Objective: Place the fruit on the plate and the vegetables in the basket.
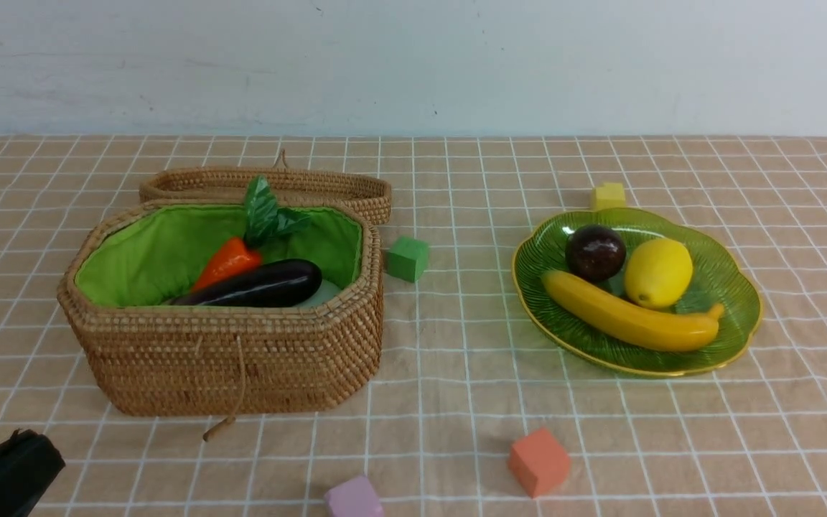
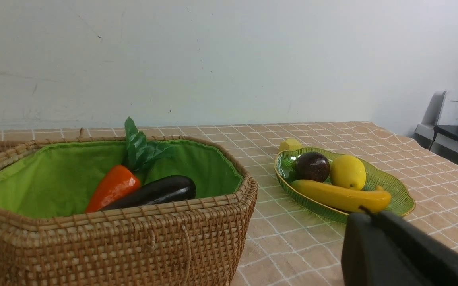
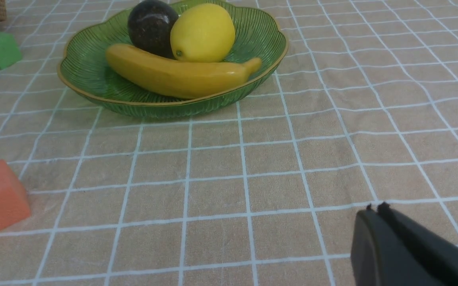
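The banana (image 1: pixel 629 319), lemon (image 1: pixel 657 273) and mangosteen (image 1: pixel 595 252) lie on the green plate (image 1: pixel 733 316) at the right. The carrot (image 1: pixel 228 262) and eggplant (image 1: pixel 259 285) lie in the open wicker basket (image 1: pixel 241 359) at the left, with a pale bit of the radish (image 1: pixel 319 293) beside them; the gourd is hidden. My left gripper (image 2: pixel 366 214) is shut and empty, well above the table at the front left (image 1: pixel 19 441). My right gripper (image 3: pixel 374 208) is shut and empty over bare cloth, well in front of the plate (image 3: pixel 94 75); it is out of the front view.
The basket's lid (image 1: pixel 313 185) lies behind the basket. Small cubes lie loose: green (image 1: pixel 407 258) beside the basket, yellow (image 1: pixel 608 194) behind the plate, orange (image 1: pixel 538 462) and pink (image 1: pixel 353 497) near the front edge. A grey appliance (image 2: pixel 451 123) stands off the table's right side.
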### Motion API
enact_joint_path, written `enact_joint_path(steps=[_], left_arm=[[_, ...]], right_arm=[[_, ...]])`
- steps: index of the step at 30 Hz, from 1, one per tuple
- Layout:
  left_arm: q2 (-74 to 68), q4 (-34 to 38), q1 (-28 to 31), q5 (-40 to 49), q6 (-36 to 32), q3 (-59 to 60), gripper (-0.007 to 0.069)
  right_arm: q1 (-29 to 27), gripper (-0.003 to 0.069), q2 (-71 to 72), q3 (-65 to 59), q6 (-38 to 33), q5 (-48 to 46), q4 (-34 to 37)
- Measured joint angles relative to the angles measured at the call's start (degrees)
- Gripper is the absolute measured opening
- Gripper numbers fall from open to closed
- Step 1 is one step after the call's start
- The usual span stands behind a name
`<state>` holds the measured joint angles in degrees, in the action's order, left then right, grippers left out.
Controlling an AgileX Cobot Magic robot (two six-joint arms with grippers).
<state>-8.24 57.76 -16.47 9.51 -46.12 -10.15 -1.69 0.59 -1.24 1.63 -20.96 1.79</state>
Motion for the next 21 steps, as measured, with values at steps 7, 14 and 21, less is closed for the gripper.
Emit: enact_joint_path(steps=[7, 14, 21], left_arm=[[0.0, -0.4, 0.13, -4.23, 1.44, 0.95, 0.0001], [1.57, -26.01, 8.3, -4.77, 23.37, 1.98, -0.0013], [8.43, -56.28, 13.41, 5.19, 56.78, 10.22, -0.0013]], right_arm=[[0.0, -0.0017, 0.0, 0.0, 0.0, 0.0, 0.05], [0.0, -0.0017, 0.0, 0.0, 0.0, -0.03, 0.05], [0.0, -0.0017, 0.0, 0.0, 0.0, -0.07, 0.05]])
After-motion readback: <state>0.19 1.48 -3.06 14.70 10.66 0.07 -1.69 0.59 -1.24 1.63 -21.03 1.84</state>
